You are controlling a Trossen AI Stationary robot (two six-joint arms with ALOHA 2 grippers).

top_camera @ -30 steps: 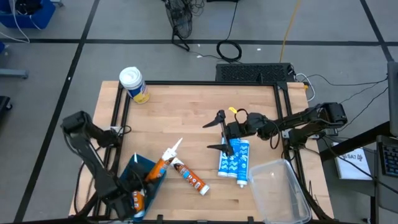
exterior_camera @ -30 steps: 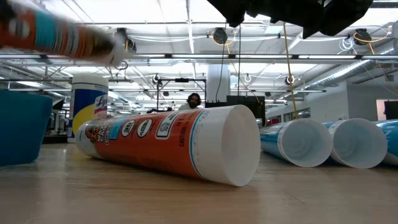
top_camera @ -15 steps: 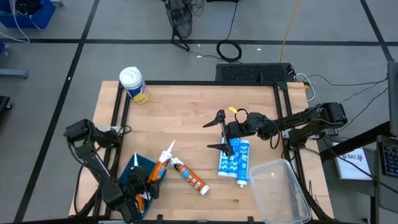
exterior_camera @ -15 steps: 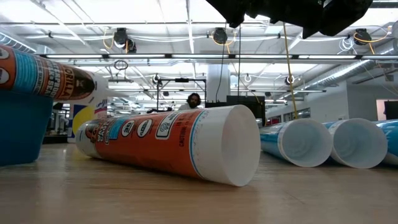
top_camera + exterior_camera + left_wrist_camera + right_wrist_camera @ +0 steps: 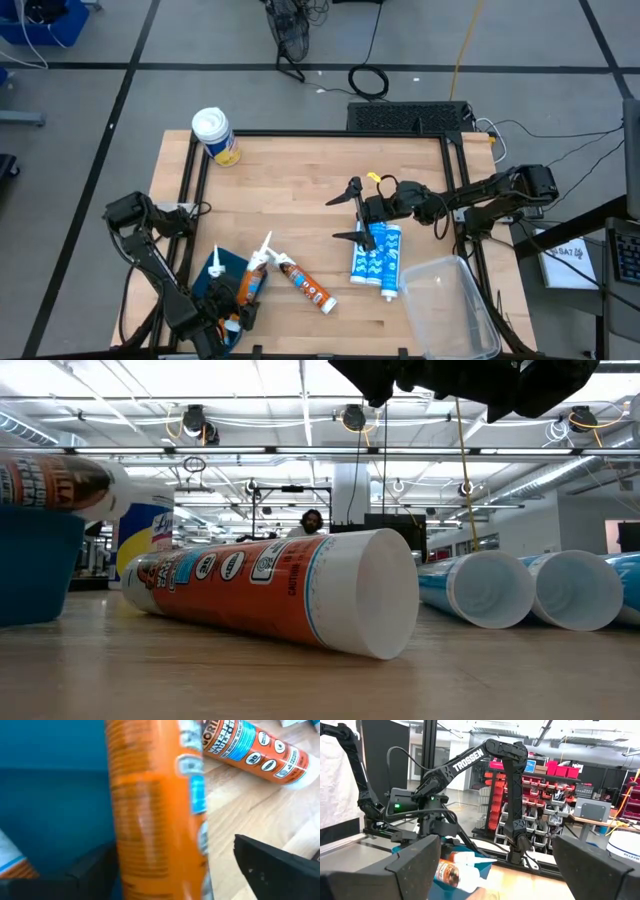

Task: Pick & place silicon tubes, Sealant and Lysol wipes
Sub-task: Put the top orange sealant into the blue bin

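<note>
An orange sealant tube (image 5: pixel 250 280) lies slanted over the right rim of the blue bin (image 5: pixel 213 288). Its white nozzle (image 5: pixel 263 245) points toward the far edge. My left gripper (image 5: pixel 240 298) stands open around this tube's body (image 5: pixel 155 815). A second nozzle (image 5: pixel 215 263) sticks up from the bin. Another orange tube (image 5: pixel 306 285) and three blue-white silicon tubes (image 5: pixel 376 255) lie flat on the table. The Lysol wipes (image 5: pixel 215 135) stand upright at the far left corner. My right gripper (image 5: pixel 346 213) hangs open above the table's middle. My left gripper's open fingers stand on either side of the orange tube's body (image 5: pixel 195 845), coming slanting down from the near side. A gap shows beside one finger (image 5: pixel 270 865). I cannot tell whether the other finger (image 5: pixel 92 867) touches the tube. The tube rests on the bin's rim (image 5: pixel 40 515).
A clear plastic container (image 5: pixel 450 305) sits at the near right corner. The table's far half is bare wood apart from the wipes. A person shows far behind the table in the low view (image 5: pixel 312 522).
My left gripper has sunk toward the blue bin with the orange tube. The tube has come down onto the bin's rim and its nozzle has drawn back toward the near left. A white nozzle now sticks up at the bin's far side.
</note>
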